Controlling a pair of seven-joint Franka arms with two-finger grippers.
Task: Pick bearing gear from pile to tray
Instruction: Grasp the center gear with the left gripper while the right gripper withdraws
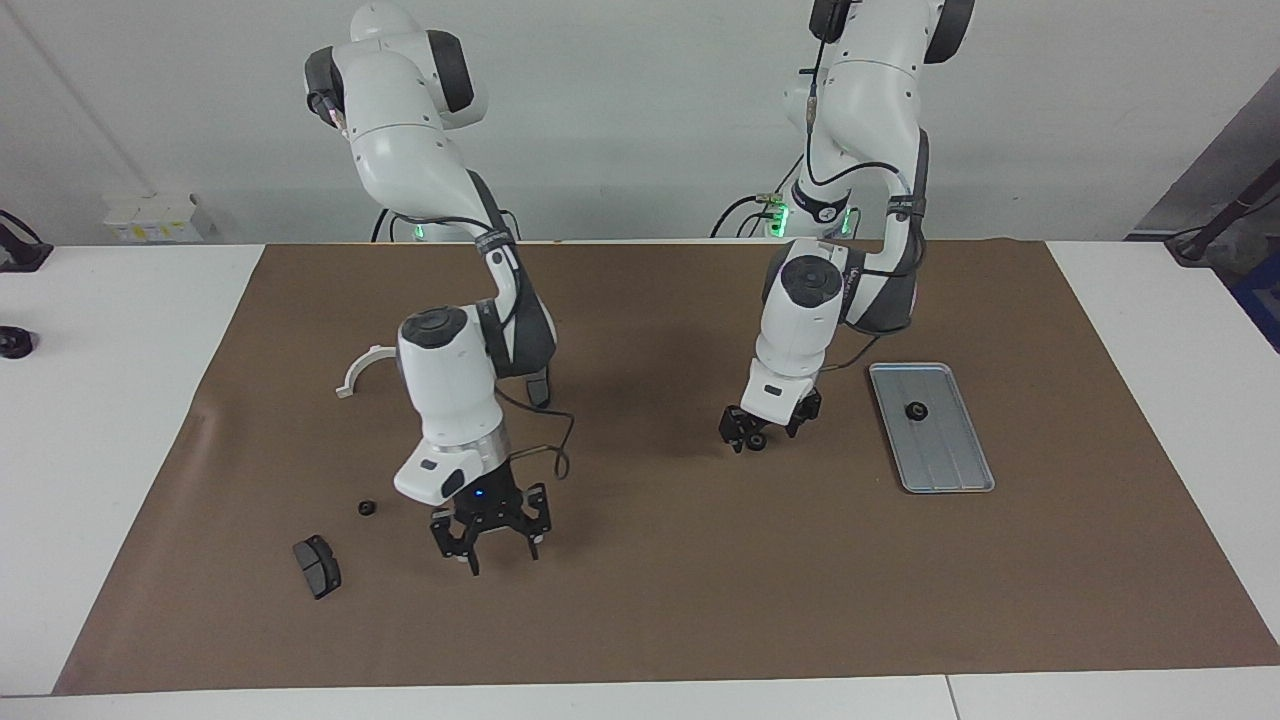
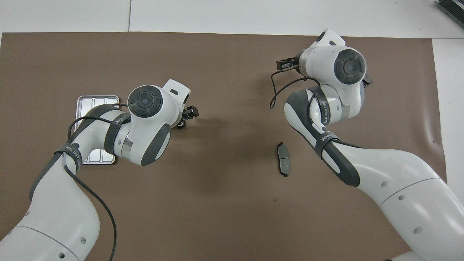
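Observation:
The silver-grey tray [image 1: 945, 465] lies on the brown mat toward the left arm's end, with one small black gear [image 1: 914, 410] on it. My left gripper [image 1: 755, 437] hangs low over the mat beside the tray and is open by a small black gear [image 2: 180, 125]. My right gripper [image 1: 500, 550] is open and empty, low over the mat by the pile. The pile holds a white half-ring bracket [image 1: 365, 368], a loose black gear [image 1: 366, 508], a dark brake pad [image 1: 317, 566] and a second brake pad [image 2: 284, 158].
The brown mat [image 1: 650, 620] covers most of the white table. In the overhead view the left arm hides much of the tray [image 2: 96, 103], and the right arm hides the bracket and the loose gear. A small black object [image 1: 14, 342] lies off the mat.

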